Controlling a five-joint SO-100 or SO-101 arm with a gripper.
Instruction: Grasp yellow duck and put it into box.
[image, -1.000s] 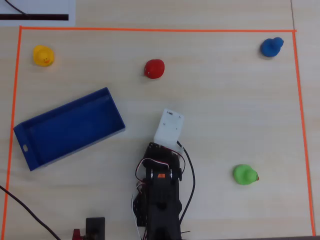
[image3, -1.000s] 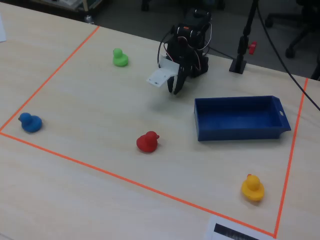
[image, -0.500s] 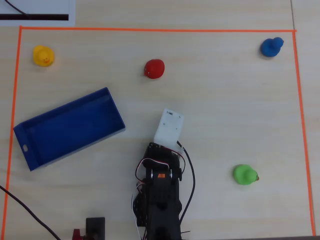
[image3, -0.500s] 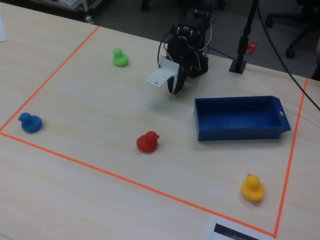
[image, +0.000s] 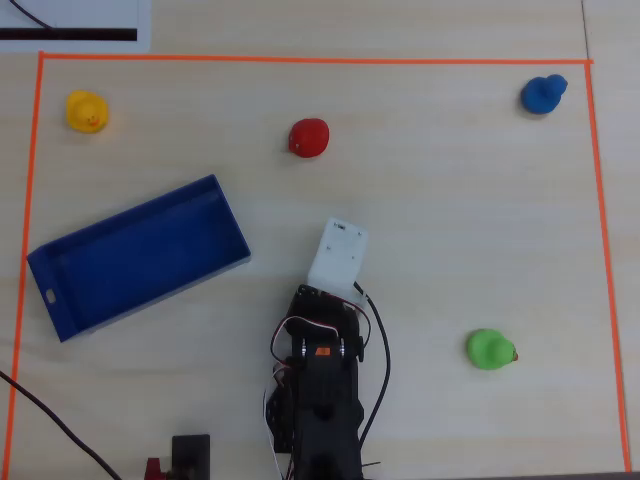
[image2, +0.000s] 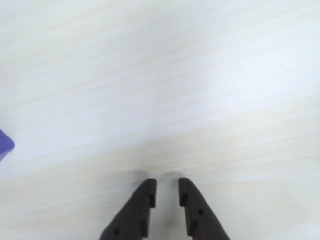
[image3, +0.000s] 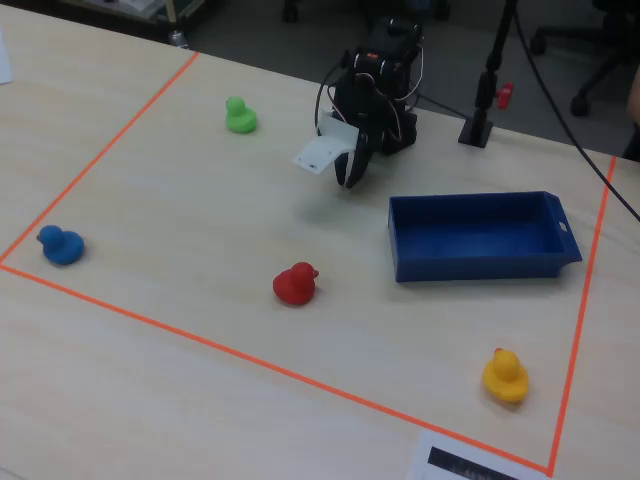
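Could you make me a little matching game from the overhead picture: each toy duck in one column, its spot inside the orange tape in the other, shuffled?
Things:
1. small rounded yellow toy duck
2. small rounded red toy duck
3. small rounded blue toy duck
4. small rounded green toy duck

Places in the overhead view:
A. lower right, to the right of the arm
B. top left corner, above the shallow dark-blue plastic box
C. top right corner
D. top middle, above the arm's white wrist part

Pairs: 1-B, 2-D, 3-C, 4-A
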